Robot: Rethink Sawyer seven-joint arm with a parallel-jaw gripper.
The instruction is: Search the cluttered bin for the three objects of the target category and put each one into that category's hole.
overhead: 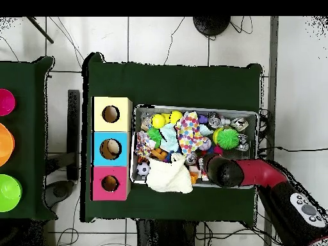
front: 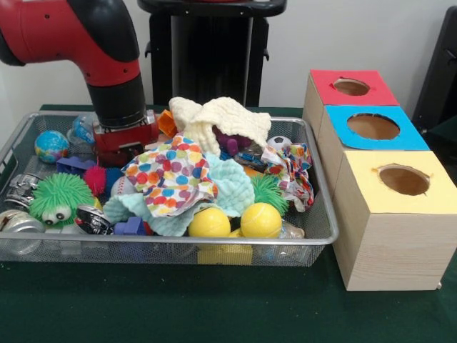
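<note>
I'm seeing the arm (front: 107,64) reaching down into the bin (front: 323,236), far-left corner in the front view.

The hand (front: 123,146) is sitting low among the clutter, its red block just above a blue toy (front: 75,166); I can't tell how far it is open or whether it is gripping anything, since the tips are hiding in the pile. The bin is resting on the green tabletop (front: 214,307), right beside the three wooden boxes with red (front: 351,87), blue (front: 373,126) and yellow (front: 403,179) holed tops. Inside it I'm picking out a cream cloth (front: 218,118), a polka-dot cloth (front: 171,175), two yellow balls (front: 235,221), a green spiky toy (front: 61,196) and a small globe ball (front: 51,145).
</note>
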